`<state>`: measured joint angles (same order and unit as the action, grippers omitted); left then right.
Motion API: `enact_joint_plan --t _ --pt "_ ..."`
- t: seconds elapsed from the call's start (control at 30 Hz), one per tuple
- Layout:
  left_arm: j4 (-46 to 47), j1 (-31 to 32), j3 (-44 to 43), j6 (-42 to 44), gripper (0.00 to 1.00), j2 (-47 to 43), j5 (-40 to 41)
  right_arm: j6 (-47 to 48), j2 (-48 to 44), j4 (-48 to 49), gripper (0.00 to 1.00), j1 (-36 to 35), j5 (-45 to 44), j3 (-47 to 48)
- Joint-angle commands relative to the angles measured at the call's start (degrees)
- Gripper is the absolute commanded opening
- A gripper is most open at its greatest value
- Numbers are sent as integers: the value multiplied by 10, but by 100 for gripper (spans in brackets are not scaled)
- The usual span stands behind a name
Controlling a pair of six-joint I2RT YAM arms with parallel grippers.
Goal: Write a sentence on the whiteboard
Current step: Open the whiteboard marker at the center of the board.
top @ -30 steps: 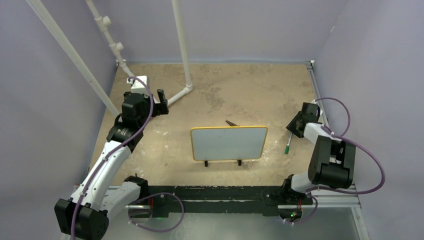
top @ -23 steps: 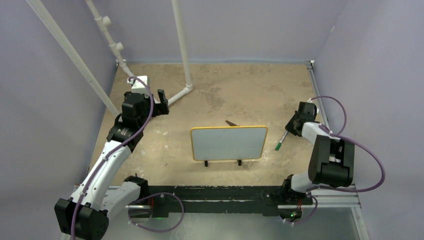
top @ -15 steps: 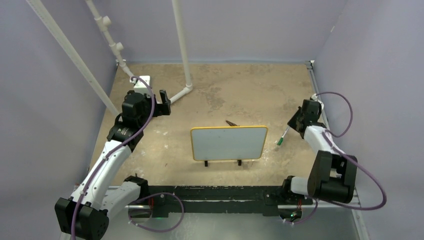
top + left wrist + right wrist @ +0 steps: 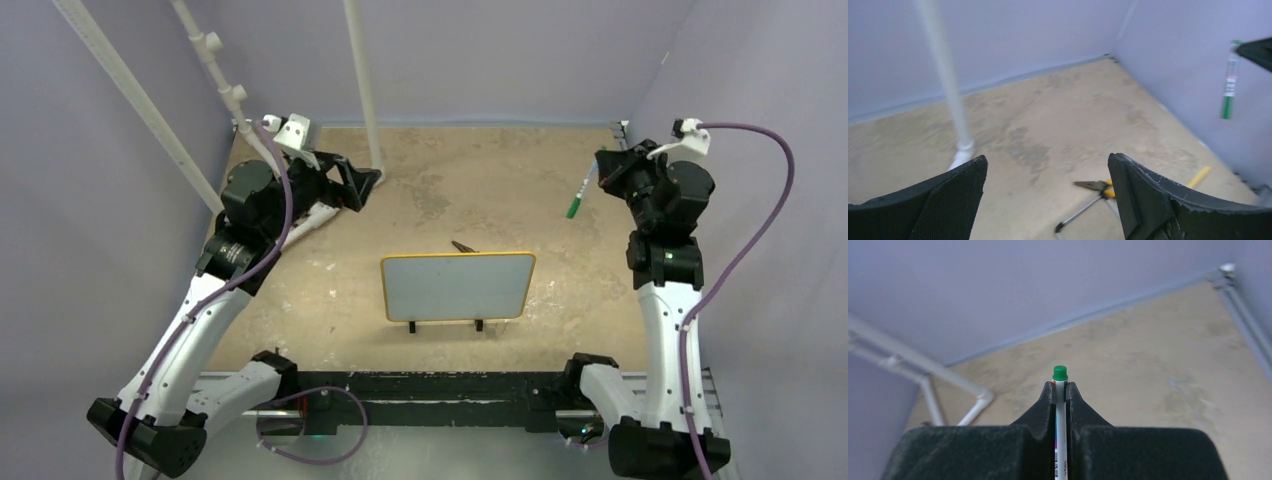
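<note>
Two robot arms at a sandy counter (image 4: 480, 180) walled in lilac. The right arm has just come up from beside the right edge of the whiteboard (image 4: 458, 286) and now stands tall. The right jaws are clamped tight on the white barrel of a marker (image 4: 577, 197), its green end poking out beyond them, well above the back right of the counter. The left arm has risen too and swung inward; the left jaws gape wide, holding nothing, close to the white pipes (image 4: 365, 90) at the back left.

The whiteboard stands upright on its two black feet mid-counter, yellow-framed, facing the arms; its face looks blank, so the sentence is not begun. The pen is in hand, which the writing needs first; whether it is capped I cannot tell.

There is open room above and behind the board, between the arms; the right wall sits close to the raised arm, and the pipes crowd the left.
</note>
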<state>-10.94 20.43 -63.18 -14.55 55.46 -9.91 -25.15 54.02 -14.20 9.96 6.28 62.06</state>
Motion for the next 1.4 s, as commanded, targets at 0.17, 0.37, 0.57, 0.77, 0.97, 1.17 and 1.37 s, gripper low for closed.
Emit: enact_joint_plan --t 0.17,0.37,0.57,0.77,0.97,1.17,1.37 --pt "80 239 -61 -77 89 44 -20 -118 -10 84 0 -160 120 79" --pt "171 349 -53 -111 89 91 -7 -177 -29 162 0 -196 124 61" --pt "238 390 -57 -132 90 147 3 -216 -31 212 0 -224 124 37" --pt "242 393 -81 -141 89 190 53 -228 -26 231 0 -247 123 29" --pt "254 393 -99 -143 59 215 57 -235 -27 245 0 -262 122 12" --pt "255 393 -105 -133 21 224 60 -233 -32 236 0 -267 127 -5" --pt "214 393 -99 -97 0 209 73 -213 -44 207 0 -267 134 -7"
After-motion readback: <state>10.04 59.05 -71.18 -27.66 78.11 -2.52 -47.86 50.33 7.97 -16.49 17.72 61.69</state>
